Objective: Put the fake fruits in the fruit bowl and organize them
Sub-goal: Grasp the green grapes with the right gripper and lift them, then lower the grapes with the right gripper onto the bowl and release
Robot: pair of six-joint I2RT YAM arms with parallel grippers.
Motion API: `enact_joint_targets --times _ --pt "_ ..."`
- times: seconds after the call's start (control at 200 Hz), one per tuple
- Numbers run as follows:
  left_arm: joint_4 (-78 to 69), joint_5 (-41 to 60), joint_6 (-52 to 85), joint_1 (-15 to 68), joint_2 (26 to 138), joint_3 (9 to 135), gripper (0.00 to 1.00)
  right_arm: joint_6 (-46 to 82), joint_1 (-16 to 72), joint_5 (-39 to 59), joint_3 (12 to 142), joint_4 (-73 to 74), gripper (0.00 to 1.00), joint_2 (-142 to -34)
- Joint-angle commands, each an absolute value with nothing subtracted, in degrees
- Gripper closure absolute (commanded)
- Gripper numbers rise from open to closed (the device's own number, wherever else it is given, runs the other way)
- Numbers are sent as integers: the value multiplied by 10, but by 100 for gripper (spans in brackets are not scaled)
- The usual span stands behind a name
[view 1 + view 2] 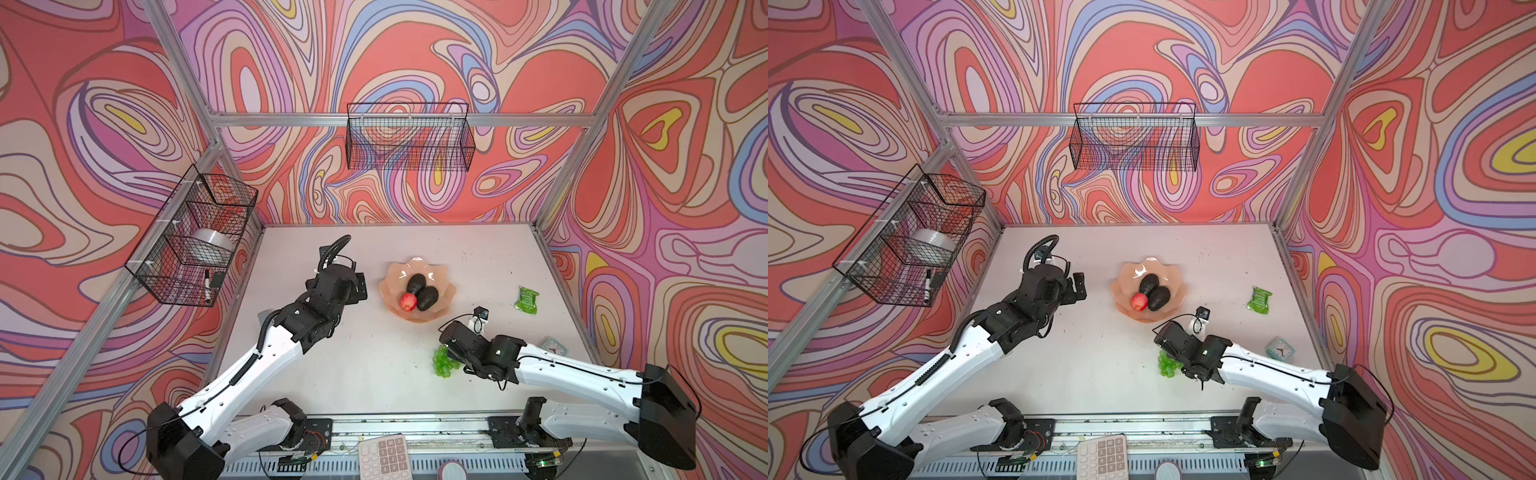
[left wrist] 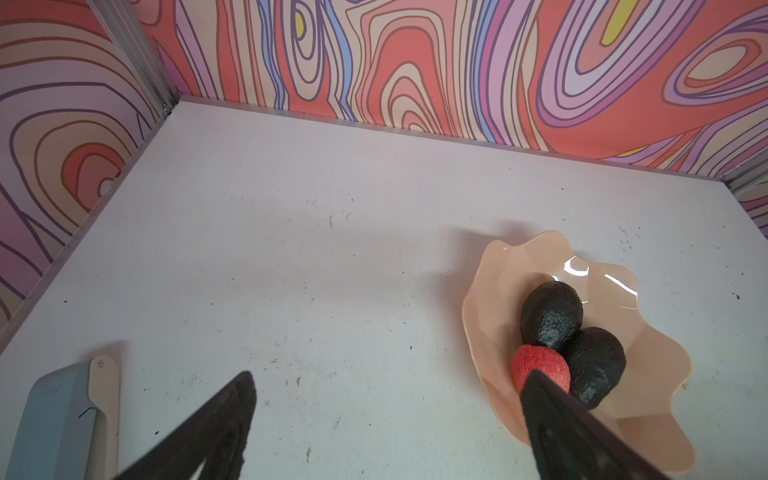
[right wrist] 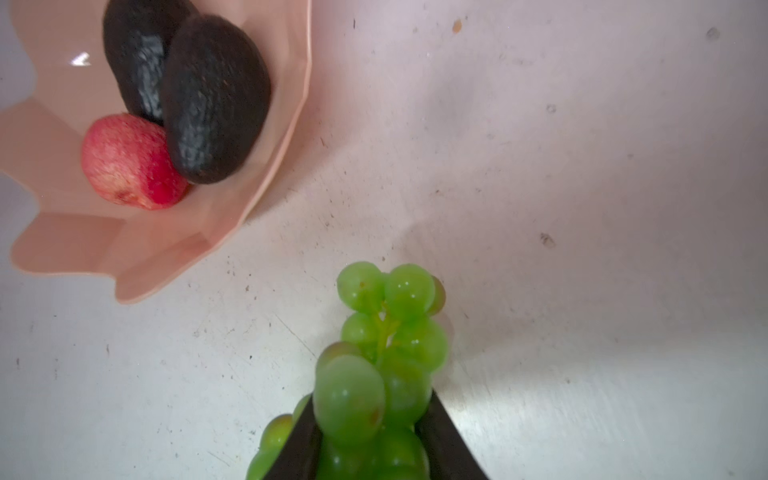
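On the table (image 1: 374,365), on the robot's side of the fruit bowl (image 3: 270,166), the right gripper (image 3: 372,399) is clamped on the bunch of grapes (image 3: 395,328), the only fruit not yet in the bowl; the left gripper (image 2: 390,376) hangs beside the bowl, jaws wide apart and empty. The glossy, round, loosely stemmed berries may slip or swing, so a straight lift clearing the scalloped rim, then a gentle lowering into the bare hollow beside the red apple (image 3: 129,162) and two matte, pebbled, pear-shaped avocados (image 3: 216,99), seems advisable.
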State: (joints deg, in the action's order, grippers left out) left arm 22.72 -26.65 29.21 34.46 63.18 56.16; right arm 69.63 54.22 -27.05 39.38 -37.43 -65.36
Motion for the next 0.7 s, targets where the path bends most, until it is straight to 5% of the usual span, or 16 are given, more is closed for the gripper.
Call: enact_joint_targets --times 0.0,0.285,0.696 --pt "238 -276 302 339 622 561 0 661 535 -319 436 -418 69 -623" --pt "247 -292 298 334 606 555 0 565 506 -334 517 -436 69 -603" --pt "266 -297 300 330 539 509 0 412 407 -257 581 -266 68 -705"
